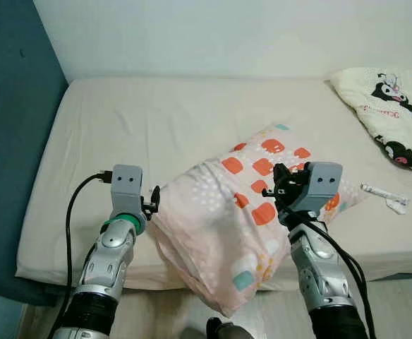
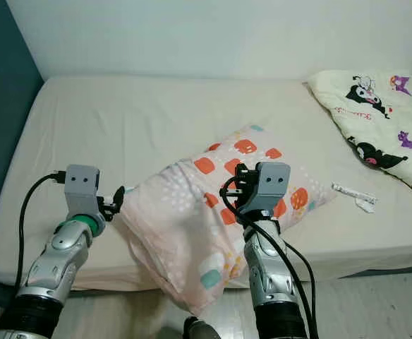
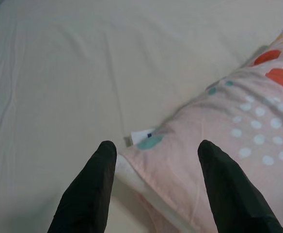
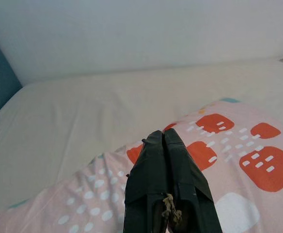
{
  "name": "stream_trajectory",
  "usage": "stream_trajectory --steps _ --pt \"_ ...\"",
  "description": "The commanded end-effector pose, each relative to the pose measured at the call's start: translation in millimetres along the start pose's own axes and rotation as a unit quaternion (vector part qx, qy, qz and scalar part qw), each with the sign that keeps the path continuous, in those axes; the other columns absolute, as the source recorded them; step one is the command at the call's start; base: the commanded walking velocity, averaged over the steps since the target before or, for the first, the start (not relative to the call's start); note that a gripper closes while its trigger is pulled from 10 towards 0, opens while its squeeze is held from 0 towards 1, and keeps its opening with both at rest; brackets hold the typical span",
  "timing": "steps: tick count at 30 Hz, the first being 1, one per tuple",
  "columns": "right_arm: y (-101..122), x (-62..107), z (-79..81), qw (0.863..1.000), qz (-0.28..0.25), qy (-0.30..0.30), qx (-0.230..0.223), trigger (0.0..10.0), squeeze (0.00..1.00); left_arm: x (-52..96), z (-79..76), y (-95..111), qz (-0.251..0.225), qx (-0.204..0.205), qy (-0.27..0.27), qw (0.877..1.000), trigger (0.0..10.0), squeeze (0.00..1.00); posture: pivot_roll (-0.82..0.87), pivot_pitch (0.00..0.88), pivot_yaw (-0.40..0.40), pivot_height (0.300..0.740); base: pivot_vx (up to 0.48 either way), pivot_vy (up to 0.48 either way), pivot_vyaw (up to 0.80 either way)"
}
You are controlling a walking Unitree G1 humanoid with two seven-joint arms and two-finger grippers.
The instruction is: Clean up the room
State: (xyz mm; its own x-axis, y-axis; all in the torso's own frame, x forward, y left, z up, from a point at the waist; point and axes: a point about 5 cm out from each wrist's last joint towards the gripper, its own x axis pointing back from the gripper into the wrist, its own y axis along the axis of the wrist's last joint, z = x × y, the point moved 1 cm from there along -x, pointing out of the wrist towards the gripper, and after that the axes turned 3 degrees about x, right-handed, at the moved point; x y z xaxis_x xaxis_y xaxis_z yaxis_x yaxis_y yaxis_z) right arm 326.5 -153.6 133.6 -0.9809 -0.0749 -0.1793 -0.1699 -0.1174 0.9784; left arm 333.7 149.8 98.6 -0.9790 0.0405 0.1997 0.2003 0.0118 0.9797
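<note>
Cream sheets cover the bed, which stands against a white wall with a teal panel along its left side. On the near part of the bed lies a pink pillow printed with orange squares and white dots; its near corner droops over the mattress edge toward the floor. The left gripper sits at the pillow's left corner, its fingers spread wide on either side of the pillow's edge, with nothing clamped. The right gripper hovers above the pillow's upper half, its fingers pressed together and holding nothing. A quilt with cartoon figures lies at the far right corner of the bed, and a small crumpled wrapper rests on the sheet just beside the pillow's right end.
</note>
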Motion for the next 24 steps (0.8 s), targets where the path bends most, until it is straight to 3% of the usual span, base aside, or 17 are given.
stream_trajectory --steps 1,24 --pt "-2.5 2.3 -2.7 1.0 0.006 -0.002 0.001 10.0 0.0 0.8 1.0 -7.1 0.009 0.001 0.005 1.0 10.0 0.0 -0.04 0.075 0.016 0.671 0.0 0.0 0.0" --pt "-3.0 2.9 -2.6 1.0 0.003 -0.008 -0.01 10.0 0.0 -3.5 -6.1 -7.1 0.008 0.001 0.001 1.0 10.0 0.0 -0.04 0.087 0.023 0.596 0.0 0.0 0.0"
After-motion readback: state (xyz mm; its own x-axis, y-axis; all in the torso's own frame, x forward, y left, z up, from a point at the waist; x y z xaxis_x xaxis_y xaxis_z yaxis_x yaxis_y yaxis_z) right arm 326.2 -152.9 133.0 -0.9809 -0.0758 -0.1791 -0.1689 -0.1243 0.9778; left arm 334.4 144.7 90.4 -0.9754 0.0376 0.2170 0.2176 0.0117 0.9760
